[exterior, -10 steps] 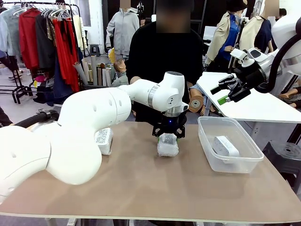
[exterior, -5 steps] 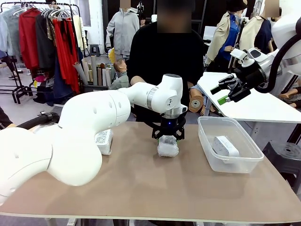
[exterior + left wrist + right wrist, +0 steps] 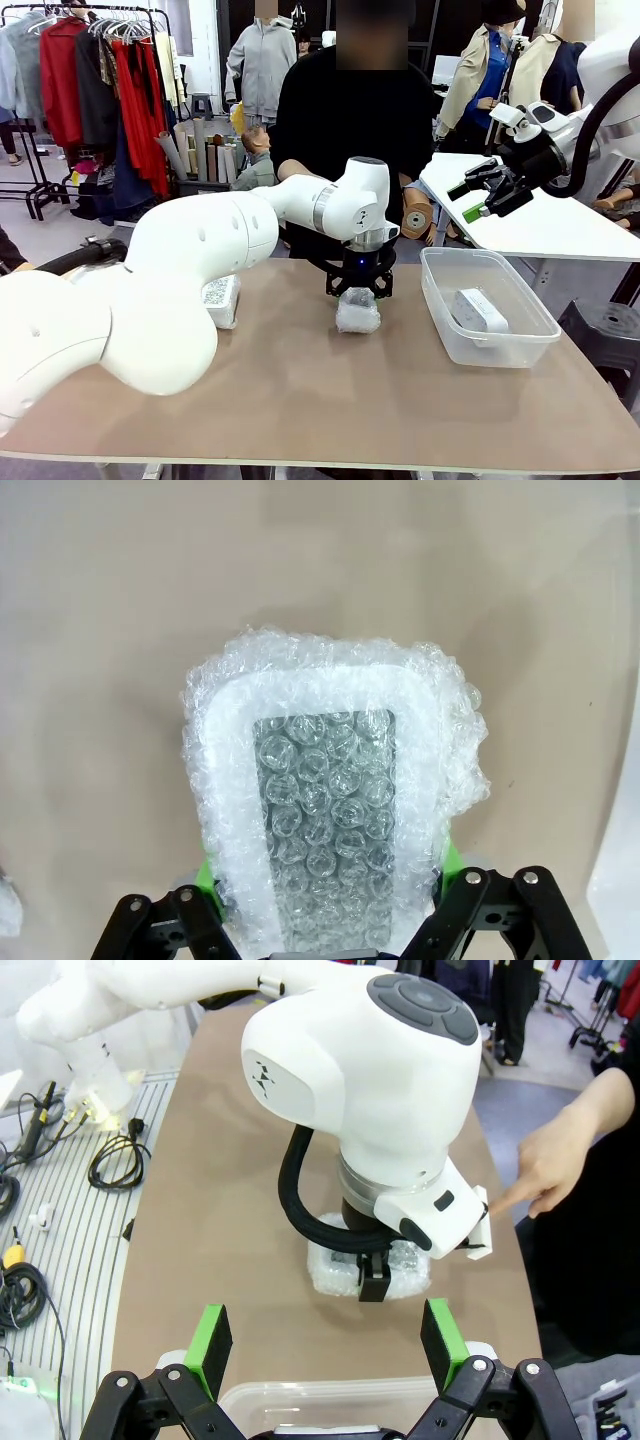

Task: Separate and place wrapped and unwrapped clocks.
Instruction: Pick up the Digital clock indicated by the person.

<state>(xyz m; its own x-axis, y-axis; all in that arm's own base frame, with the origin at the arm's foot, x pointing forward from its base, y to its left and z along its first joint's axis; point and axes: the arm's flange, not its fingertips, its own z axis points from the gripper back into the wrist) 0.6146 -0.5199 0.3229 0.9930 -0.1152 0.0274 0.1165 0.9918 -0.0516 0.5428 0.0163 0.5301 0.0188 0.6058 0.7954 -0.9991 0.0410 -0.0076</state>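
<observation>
Wrapped clock [image 3: 330,800] lay flat mid-worktop [image 3: 300,400], long axis running near-to-far from the robot. Grey panel faced up under the bubble wrap, any writing too blurred to read. L gripper [image 3: 359,291] stood straight above it, jaws just starting to close on its long sides, green pads [image 3: 451,858] either side of the wrap. 2nd wrapped clock [image 3: 221,298] sat further left w/ a speckled QR-type label, not legible. Bare clock [image 3: 478,309] lay in the tub [image 3: 500,352] at right. R gripper [image 3: 472,200] hung raised, jaws apart.
</observation>
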